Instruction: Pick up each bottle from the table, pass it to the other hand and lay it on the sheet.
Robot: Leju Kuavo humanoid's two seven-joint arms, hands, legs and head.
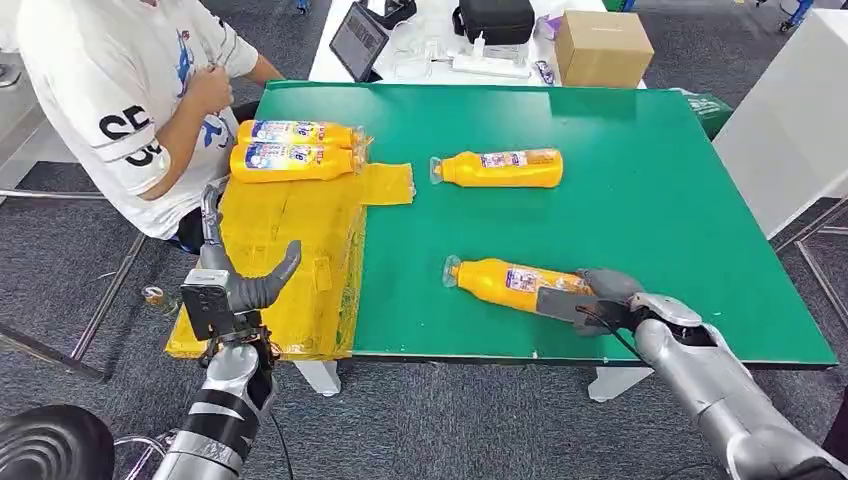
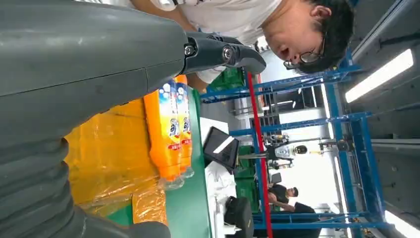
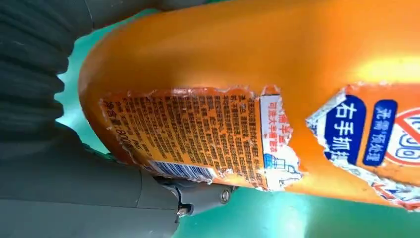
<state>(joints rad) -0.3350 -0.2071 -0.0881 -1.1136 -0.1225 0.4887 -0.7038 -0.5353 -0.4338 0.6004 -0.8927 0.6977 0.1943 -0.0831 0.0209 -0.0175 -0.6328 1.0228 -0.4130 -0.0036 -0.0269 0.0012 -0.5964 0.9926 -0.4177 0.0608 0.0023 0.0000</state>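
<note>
1. Grey carpet surrounds a green table [image 1: 650,200], with a yellow sheet [image 1: 300,250] spread over its left end and hanging off the near edge.
2. Two orange bottles [image 1: 295,150] lie side by side, touching, at the far end of the sheet, caps toward the table's middle; the left wrist view shows the same pair [image 2: 171,129].
3. A third bottle [image 1: 502,168] lies on its side on the bare green surface, just right of the sheet.
4. The nearest bottle [image 1: 505,282] lies on the table near the front edge, cap pointing toward the sheet; its torn label fills the right wrist view [image 3: 237,114].
5. The right hand [image 1: 590,297] wraps the base end of that bottle, thumb and fingers on either side of it.
6. The left hand [image 1: 245,275] hovers over the sheet's near part, fingers spread, holding nothing.
7. A person in a white shirt [image 1: 110,90] sits at the table's left side.
</note>
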